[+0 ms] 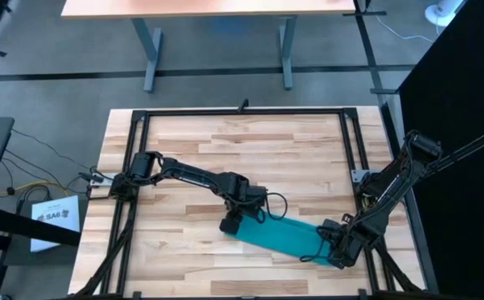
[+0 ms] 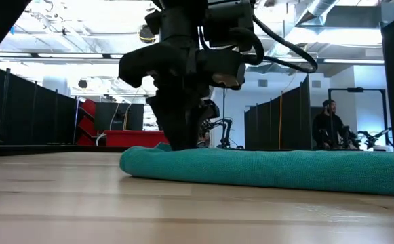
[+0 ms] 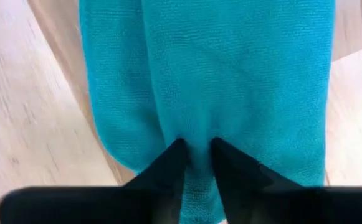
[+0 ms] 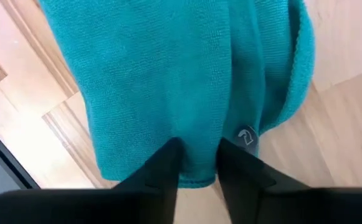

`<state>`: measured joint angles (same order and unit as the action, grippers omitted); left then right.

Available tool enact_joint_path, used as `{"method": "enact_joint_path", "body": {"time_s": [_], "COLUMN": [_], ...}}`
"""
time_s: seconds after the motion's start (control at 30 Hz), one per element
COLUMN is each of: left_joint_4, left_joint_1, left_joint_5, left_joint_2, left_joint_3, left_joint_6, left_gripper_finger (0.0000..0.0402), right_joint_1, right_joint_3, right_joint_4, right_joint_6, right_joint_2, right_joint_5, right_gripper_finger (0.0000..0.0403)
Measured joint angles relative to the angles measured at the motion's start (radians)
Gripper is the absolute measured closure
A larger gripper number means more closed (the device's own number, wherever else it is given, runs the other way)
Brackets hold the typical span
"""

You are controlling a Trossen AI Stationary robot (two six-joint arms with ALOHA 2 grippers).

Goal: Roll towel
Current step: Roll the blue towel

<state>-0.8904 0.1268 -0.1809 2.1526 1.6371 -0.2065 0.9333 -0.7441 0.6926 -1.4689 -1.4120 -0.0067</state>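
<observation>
On the near half of the wooden table (image 1: 308, 158), the towel (image 1: 280, 237) lies as a long, narrow teal bundle, running at a slant from near the middle toward the right front corner. And both arms are on it, one at each end! The left gripper (image 1: 232, 223) is down at the end nearer the table's middle, the right gripper (image 1: 335, 252) at the far-right end, close to the table's front edge.

From the left wrist view, the two dark fingers (image 3: 168, 165) are pinched in tight with a fold of teal cloth (image 3: 230, 81) caught between them, so that's a firm grasp on the towel's end. Same story in the right wrist view: fingers (image 4: 165, 165) closed onto the cloth's (image 4: 162, 74) hemmed edge, with a small grey tag (image 4: 247, 136) showing just beside them.

Down at table level, the towel (image 2: 271, 168) sits as a low, rounded roll flat on the wood, the left arm's gripper (image 2: 176, 139) planted right at its end. Beyond the table, a person (image 2: 327, 125) stands in the room.
</observation>
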Motion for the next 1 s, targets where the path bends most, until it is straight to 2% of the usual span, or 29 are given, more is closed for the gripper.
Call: {"method": "enact_joint_path", "body": {"time_s": [0.17,0.63,1.0], "left_joint_4": [-0.026,-0.082,-0.02], "left_joint_1": [-0.001,-0.005,-0.067], "left_joint_5": [0.019,0.031,0.043], "left_joint_2": [0.0,-0.028,-0.084], "left_joint_3": [0.003,0.004,0.004], "left_joint_6": [0.009,0.002,0.036], "left_gripper_finger": [0.0397,0.039,0.0389], "right_joint_1": [0.001,0.002,-0.013], "right_joint_3": [0.0,-0.036,-0.04], "right_joint_4": [0.004,0.02,0.098], "right_joint_6": [0.002,0.026,0.028], "right_joint_2": [0.0,0.001,0.001], "right_joint_5": [0.0,0.002,0.005], "right_gripper_finger": [0.0394,0.04,0.0401]}}
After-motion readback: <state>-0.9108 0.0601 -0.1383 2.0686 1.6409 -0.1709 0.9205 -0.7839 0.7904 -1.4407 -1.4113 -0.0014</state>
